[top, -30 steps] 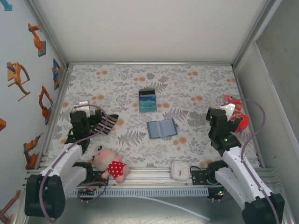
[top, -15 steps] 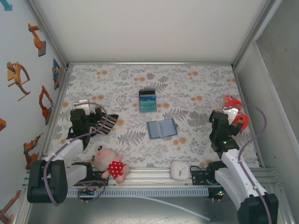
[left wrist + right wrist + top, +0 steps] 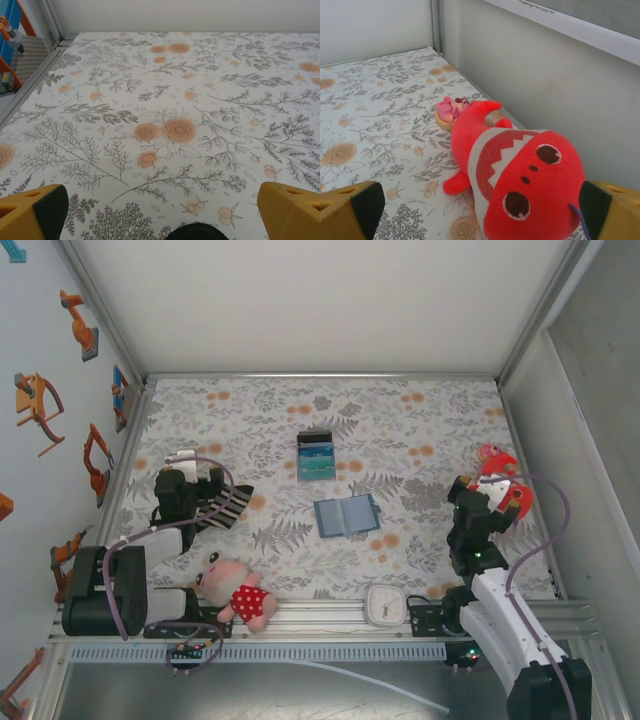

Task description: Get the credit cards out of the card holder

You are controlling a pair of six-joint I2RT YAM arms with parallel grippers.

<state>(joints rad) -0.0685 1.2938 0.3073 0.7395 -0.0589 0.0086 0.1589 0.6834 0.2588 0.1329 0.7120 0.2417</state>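
The card holder point(image 3: 346, 515) lies open and flat near the middle of the flowered table, a steel-blue bifold. Behind it three credit cards point(image 3: 316, 455), black, dark blue and teal, lie in an overlapping stack on the cloth. My left gripper point(image 3: 183, 468) is far to the left, beside the striped sock point(image 3: 228, 506). In the left wrist view the left gripper point(image 3: 165, 205) is open over bare cloth, with its yellow fingers point(image 3: 35, 212) wide apart. My right gripper point(image 3: 490, 482) is at the far right and open, and its spread fingers point(image 3: 362, 207) flank a red shark plush point(image 3: 520, 170).
A pink doll in a red dotted dress point(image 3: 235, 590) and a white clock point(image 3: 383, 605) lie at the near edge. A small pink toy on a wooden disc point(image 3: 451, 111) sits beyond the shark, close to the right wall point(image 3: 545, 75). The left rail point(image 3: 25, 85) borders the cloth.
Both grippers have come down a little. The right gripper slid slightly nearer; the left gripper stayed by the sock. Wallet and cards have not moved.
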